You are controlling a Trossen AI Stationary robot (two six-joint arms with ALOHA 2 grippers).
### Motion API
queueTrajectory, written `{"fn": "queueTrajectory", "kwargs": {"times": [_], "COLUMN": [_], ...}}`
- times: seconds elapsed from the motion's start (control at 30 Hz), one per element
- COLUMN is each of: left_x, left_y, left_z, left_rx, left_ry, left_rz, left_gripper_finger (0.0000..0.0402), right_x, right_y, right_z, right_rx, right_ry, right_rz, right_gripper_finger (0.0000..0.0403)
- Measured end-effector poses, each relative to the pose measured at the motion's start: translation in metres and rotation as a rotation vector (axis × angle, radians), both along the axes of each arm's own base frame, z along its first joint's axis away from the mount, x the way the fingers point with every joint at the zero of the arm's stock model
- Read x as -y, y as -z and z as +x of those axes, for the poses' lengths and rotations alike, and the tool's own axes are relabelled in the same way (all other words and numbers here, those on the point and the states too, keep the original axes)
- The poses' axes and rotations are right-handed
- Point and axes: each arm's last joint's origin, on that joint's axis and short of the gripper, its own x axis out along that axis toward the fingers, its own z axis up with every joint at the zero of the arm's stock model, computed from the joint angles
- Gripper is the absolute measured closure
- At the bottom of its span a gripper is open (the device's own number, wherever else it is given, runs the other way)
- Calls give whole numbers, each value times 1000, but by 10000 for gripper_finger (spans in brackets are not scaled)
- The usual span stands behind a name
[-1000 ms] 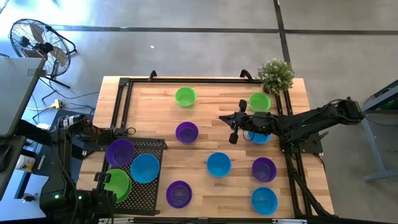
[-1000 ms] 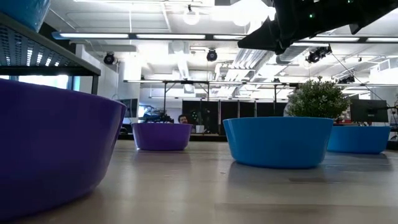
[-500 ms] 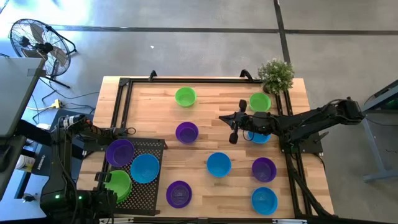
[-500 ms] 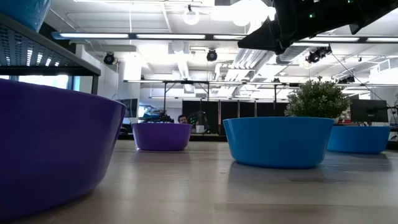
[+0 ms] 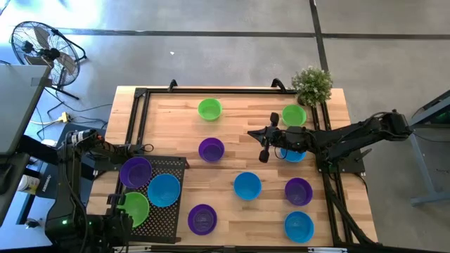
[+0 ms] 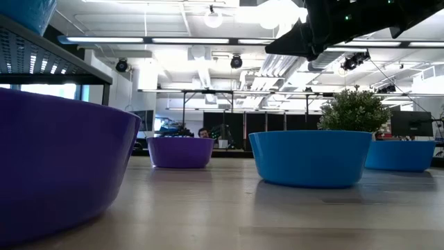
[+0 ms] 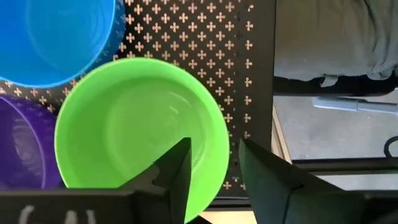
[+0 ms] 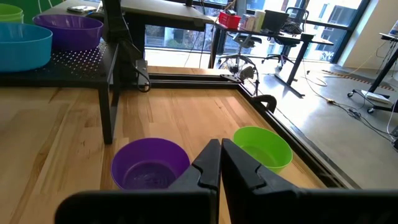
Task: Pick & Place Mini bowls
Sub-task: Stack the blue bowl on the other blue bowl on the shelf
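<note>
Three mini bowls sit on the black perforated tray (image 5: 176, 218): purple (image 5: 135, 171), blue (image 5: 164, 190) and green (image 5: 133, 207). My left gripper (image 7: 214, 171) is open over the green bowl (image 7: 124, 124), one finger inside its rim and one outside, not touching it as far as shows. My right gripper (image 5: 264, 151) is shut and empty above the table, between a purple bowl (image 5: 211, 149) and a blue bowl (image 5: 292, 154) partly hidden under its arm. The right wrist view (image 8: 221, 163) looks past it at that purple bowl (image 8: 149, 163) and a green bowl (image 8: 264, 148).
Other bowls stand on the wooden table: green (image 5: 209, 109), green (image 5: 294, 115), blue (image 5: 247, 185), purple (image 5: 298, 190), purple (image 5: 202, 218), blue (image 5: 299, 226). A potted plant (image 5: 311, 84) stands at the far right corner. A black frame (image 5: 140, 119) runs along the table's edges.
</note>
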Motion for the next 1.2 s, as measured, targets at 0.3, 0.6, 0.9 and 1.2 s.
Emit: {"fn": "queueTrajectory", "kwargs": {"times": [0.3,0.6,0.9,1.2], "left_x": [-23,-71,-146,-227], "left_y": [-13,-32,29,68], "left_z": [34,85,115,106], "left_rx": [142,454,761,1200], "left_ry": [203,417,459,238], "left_rz": [108,186,219,263], "left_gripper_finger": [345,394,400,401], "right_x": [0,0,0,4], "right_y": [0,0,2,8], "right_z": [0,0,0,-3], "right_rx": [0,-3,-16,-118], "right_ry": [-9,-12,0,158], "right_rz": [3,-6,2,47], "right_gripper_finger": [402,401,401,402]}}
